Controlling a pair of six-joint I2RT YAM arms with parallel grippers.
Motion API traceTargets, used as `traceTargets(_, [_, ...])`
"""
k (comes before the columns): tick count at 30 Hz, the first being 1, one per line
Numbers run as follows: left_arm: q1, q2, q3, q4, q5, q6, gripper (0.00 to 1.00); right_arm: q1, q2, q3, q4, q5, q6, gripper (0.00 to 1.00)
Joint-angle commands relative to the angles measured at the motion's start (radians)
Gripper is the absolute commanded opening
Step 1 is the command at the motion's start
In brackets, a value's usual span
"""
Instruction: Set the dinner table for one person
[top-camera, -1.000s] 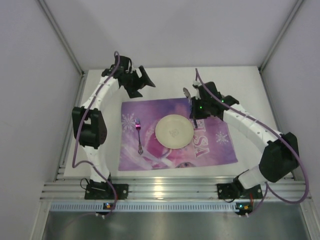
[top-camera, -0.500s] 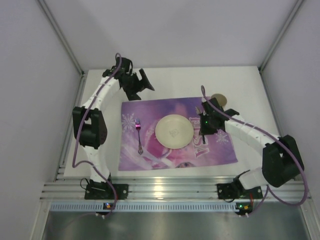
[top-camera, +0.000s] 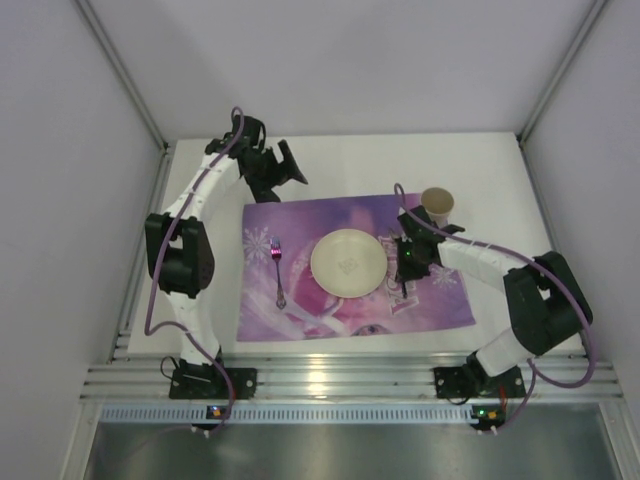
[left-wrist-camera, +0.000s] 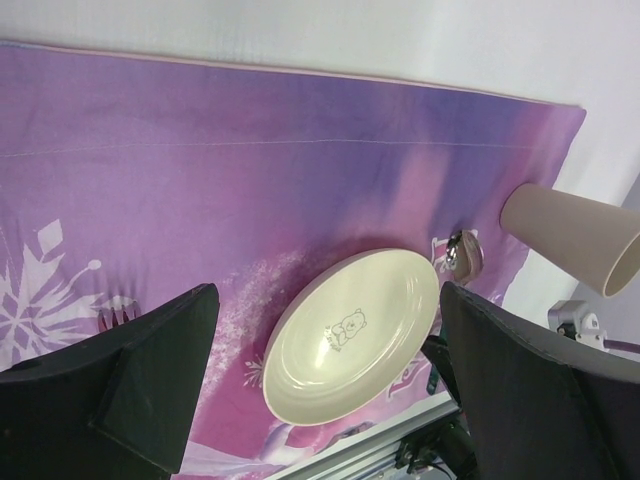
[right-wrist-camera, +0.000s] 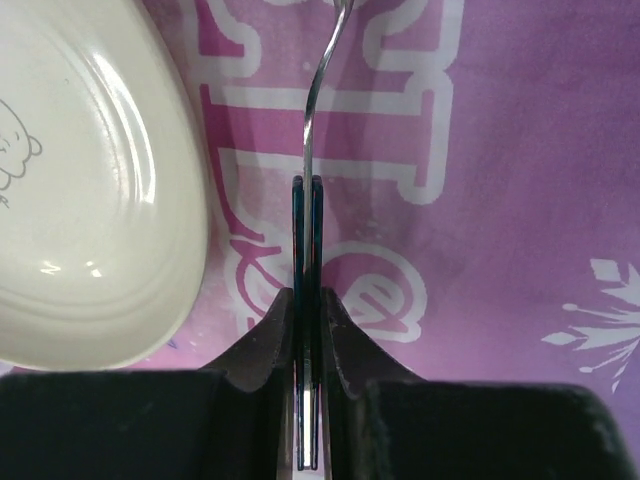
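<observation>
Right pincer (right-wrist-camera: 307, 300): clenched on the thin-handled metal spoon (right-wrist-camera: 312, 150). The handle sits edge-on between the two black fingers, its gripped part dark blue-green. A slim polished shaft curves away ahead of the pincer over the white block letters of the mat. I cannot tell whether the spoon touches the mat.

Directly under this pincer lies the glossy purple rectangular picture placemat (top-camera: 300, 220), smooth, printed with white snowflakes. Just left of the pincer is the round cream glossy plate (top-camera: 347, 262), shallow, with a small bear outline at its centre; plate and spoon are close but apart. Beyond the pincer, on the mat's far right corner, the tan tapered matte cup (top-camera: 437, 203) stands mouth up.

Left pincer (top-camera: 293, 165): released, its black fingers spread wide, above the mat's far left corner. On the near side of it, well apart, the small metal fork with a pink patch (top-camera: 277, 272) lies on the mat.

The white matte rectangular tabletop (top-camera: 340, 165) lies beneath both pincers and carries the mat and the cup. Its ribbed aluminium rail (top-camera: 330, 380) runs along the edge behind both pincers, at the arm bases.
</observation>
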Motion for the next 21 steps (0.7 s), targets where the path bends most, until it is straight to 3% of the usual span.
traceTargets(1, [0.001, -0.025, 0.001, -0.019, -0.009, 0.011, 0.97, -0.007, -0.032, -0.005, 0.019, 0.009, 0.002, 0.09])
traceTargets(2, [0.001, -0.022, -0.001, -0.019, -0.009, 0.01, 0.97, -0.007, -0.037, -0.011, 0.017, 0.011, -0.003, 0.21])
traceTargets(3, [0.001, -0.022, -0.001, -0.018, -0.009, 0.01, 0.97, -0.007, -0.043, -0.019, 0.02, 0.012, -0.009, 0.42])
traceTargets(6, [0.001, -0.017, -0.003, -0.018, -0.004, 0.011, 0.96, -0.007, -0.047, -0.026, 0.02, 0.018, -0.021, 0.69])
traceTargets(14, [0.001, -0.019, 0.005, -0.022, -0.012, 0.025, 0.96, -0.012, -0.084, 0.066, -0.072, 0.092, -0.058, 0.73])
traceTargets(21, [0.024, -0.017, 0.034, -0.075, -0.071, 0.063, 0.98, -0.009, -0.173, 0.333, -0.23, 0.066, -0.133, 0.73])
